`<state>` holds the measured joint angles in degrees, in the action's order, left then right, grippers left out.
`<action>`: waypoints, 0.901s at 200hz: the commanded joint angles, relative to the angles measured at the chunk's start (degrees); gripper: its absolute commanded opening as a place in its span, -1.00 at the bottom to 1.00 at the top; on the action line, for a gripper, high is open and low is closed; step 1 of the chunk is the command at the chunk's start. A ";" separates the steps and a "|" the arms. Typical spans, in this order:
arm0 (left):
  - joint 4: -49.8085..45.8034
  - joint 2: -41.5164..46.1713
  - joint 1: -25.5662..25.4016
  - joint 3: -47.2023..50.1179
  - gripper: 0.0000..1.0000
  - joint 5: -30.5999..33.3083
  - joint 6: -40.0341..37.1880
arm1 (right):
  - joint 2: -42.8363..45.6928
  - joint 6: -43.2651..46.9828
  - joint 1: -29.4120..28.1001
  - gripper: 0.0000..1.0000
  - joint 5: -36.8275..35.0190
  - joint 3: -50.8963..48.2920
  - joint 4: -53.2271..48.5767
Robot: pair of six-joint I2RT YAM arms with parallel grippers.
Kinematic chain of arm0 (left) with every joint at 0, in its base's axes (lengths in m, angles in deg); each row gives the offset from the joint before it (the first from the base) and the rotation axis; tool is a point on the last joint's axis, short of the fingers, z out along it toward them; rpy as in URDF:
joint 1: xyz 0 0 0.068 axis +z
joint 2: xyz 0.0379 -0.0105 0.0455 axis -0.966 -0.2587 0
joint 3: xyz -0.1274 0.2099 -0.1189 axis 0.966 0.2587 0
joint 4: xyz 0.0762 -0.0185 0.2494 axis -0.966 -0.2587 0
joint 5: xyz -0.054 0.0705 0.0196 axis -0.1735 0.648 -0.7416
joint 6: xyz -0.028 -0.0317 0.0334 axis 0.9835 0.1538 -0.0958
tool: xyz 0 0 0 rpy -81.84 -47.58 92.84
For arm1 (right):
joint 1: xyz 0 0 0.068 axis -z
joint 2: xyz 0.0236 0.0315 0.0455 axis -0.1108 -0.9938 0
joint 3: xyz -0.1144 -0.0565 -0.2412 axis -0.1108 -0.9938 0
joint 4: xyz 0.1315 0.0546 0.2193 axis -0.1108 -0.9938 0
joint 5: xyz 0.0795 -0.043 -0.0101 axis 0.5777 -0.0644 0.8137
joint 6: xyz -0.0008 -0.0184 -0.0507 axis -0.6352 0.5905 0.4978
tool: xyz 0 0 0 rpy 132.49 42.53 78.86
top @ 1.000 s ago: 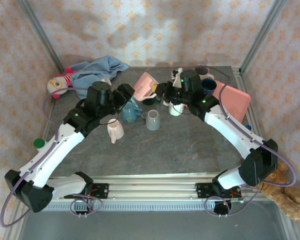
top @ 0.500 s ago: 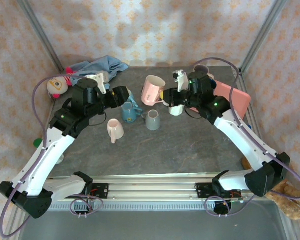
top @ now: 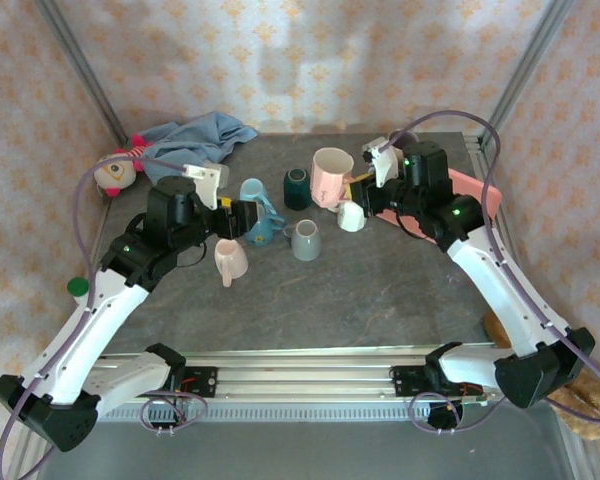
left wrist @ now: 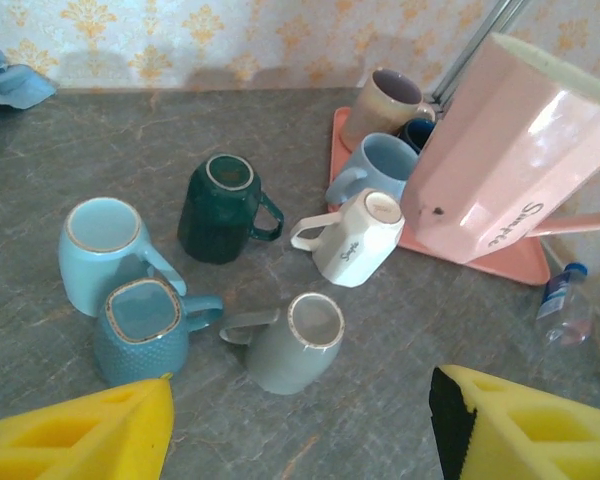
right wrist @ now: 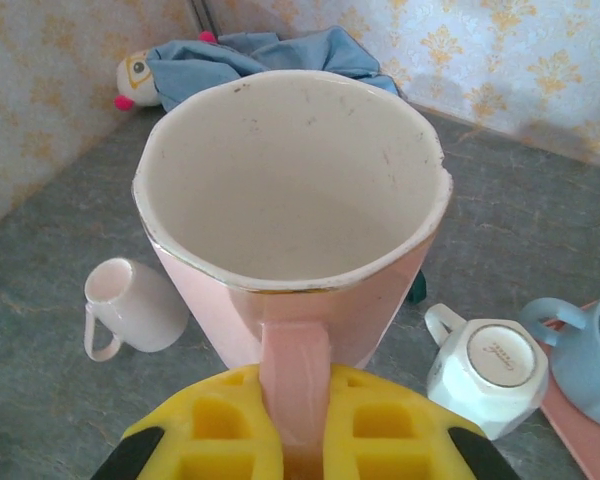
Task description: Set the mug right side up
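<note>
Our right tool [right wrist: 295,432] is clamped on the handle of the pink mug [right wrist: 290,200], and the mug's mouth faces up with a slight lean. From the top view it seems to hang above the bench [top: 380,290], at the back near the tray [top: 477,192]. The turn looks done, so we judge that the step in hand is setting the mug down. To do that well, we first level the mug so its base lands flat instead of on one edge. We pick a bare patch of bench, because the white mug [top: 351,216] lies just beside the mug and the green mug [top: 297,188] stands near on the other side. We lower slowly, since we cannot see the base from the wrist view, and we let go only once the mug bears its own weight. Then we draw the tool straight back along the handle so it doesn't tip the mug. Our left tool [top: 242,218] stands open and holds nothing, hovering over the blue mugs [left wrist: 130,290]. We keep it out of the way.
</note>
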<state>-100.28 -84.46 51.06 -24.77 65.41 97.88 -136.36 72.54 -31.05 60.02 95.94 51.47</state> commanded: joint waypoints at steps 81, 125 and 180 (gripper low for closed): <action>6.33 -2.87 0.13 2.43 0.41 -6.97 -3.70 | 3.98 5.82 0.51 -1.00 -3.03 0.35 4.59; 13.65 -0.91 -0.21 6.15 0.41 -6.86 -6.09 | 4.88 5.08 1.98 -1.00 -5.27 0.18 4.09; 18.73 1.50 -2.17 9.79 0.35 -4.94 -8.95 | 5.88 -1.61 11.55 -1.00 -9.10 -2.71 6.13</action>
<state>-86.97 -84.75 50.06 -16.53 59.66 91.28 -132.92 74.92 -23.27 55.13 93.33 50.40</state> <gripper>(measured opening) 0.681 0.103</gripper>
